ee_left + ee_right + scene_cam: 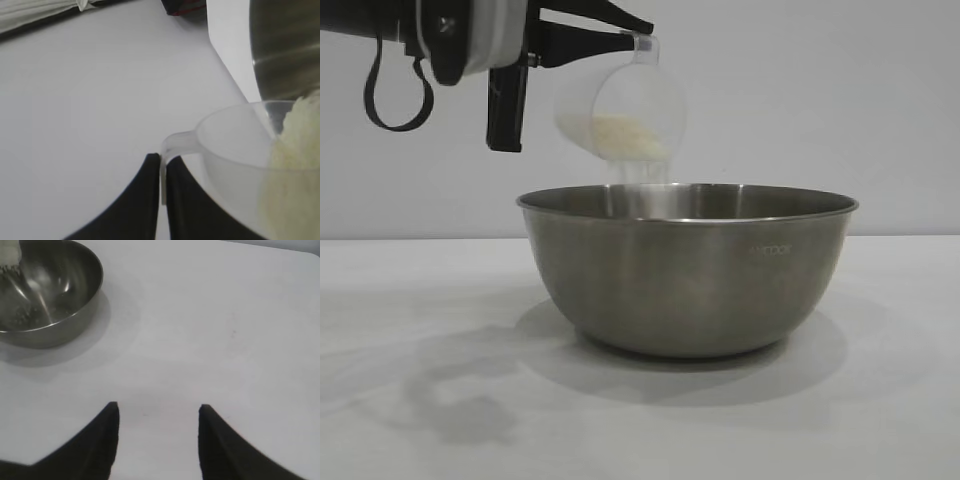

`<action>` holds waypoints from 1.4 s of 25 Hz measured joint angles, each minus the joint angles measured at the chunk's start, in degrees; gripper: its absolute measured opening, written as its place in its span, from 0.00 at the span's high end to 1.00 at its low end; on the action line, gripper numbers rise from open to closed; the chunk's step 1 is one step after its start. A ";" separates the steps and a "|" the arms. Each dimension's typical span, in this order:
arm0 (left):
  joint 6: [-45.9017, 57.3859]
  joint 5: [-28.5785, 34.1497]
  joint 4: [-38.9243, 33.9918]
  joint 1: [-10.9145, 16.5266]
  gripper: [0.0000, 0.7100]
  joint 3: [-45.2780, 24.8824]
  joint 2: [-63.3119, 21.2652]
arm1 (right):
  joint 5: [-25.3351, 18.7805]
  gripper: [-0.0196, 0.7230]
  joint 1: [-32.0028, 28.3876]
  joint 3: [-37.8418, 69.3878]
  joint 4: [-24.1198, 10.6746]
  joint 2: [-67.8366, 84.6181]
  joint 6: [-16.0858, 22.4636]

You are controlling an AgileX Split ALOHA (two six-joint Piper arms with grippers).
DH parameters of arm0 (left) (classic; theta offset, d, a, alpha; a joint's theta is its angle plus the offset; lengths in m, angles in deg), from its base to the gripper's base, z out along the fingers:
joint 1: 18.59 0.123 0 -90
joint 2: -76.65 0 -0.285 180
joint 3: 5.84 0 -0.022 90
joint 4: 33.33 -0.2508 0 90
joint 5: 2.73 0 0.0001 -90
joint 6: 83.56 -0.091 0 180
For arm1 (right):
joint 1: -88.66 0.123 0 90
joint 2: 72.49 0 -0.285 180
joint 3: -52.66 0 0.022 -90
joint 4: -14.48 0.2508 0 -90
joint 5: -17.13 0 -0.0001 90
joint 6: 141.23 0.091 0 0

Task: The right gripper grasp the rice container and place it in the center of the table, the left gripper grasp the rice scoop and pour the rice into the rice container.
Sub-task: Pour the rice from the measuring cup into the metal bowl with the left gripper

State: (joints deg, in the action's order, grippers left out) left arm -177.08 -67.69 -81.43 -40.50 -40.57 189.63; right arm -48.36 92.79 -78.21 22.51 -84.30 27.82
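Left gripper [632, 40] clamps the rice scoop [620, 110] by its handle – tilted above the rice container [688, 270], mid-table [410, 400], spilling rice [620, 135]. Right gripper [159, 412] – jaws apart, empty, nearer a table edge.

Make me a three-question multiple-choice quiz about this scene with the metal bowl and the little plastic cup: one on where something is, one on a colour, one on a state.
1. Where is the plastic cup?
A. Above the bowl
B. Inside the bowl
C. On the table beside the bowl

2. What colour is the rice?
A. Brown
B. White
C. Black

3. How does the right gripper stand?
A. Shut on the bowl
B. Shut on the cup
C. Open and empty

Answers:
1. A: the left gripper holds the cup by its handle, tipped over the steel bowl.
2. B: white grains lie in the cup and stream down into the bowl.
3. C: its fingers stand apart over the bare table, away from the bowl.
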 joint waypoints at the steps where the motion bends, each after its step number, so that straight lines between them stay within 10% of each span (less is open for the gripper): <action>1: -0.56 0.00 -0.56 0.00 1.00 0.00 0.00 | 0.00 0.48 0.00 0.00 0.00 0.00 0.00; 19: -11.42 -0.13 -3.25 0.00 1.00 0.00 0.00 | 0.00 0.48 0.00 0.00 -0.37 0.00 1.01; 35: 58.67 -0.13 41.53 0.00 1.00 0.00 0.00 | 0.00 0.48 0.00 0.00 -0.97 0.00 2.43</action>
State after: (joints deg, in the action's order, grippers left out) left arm -118.41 -67.82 -39.90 -40.50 -40.57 189.63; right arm -48.36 92.79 -78.21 21.53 -84.30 30.25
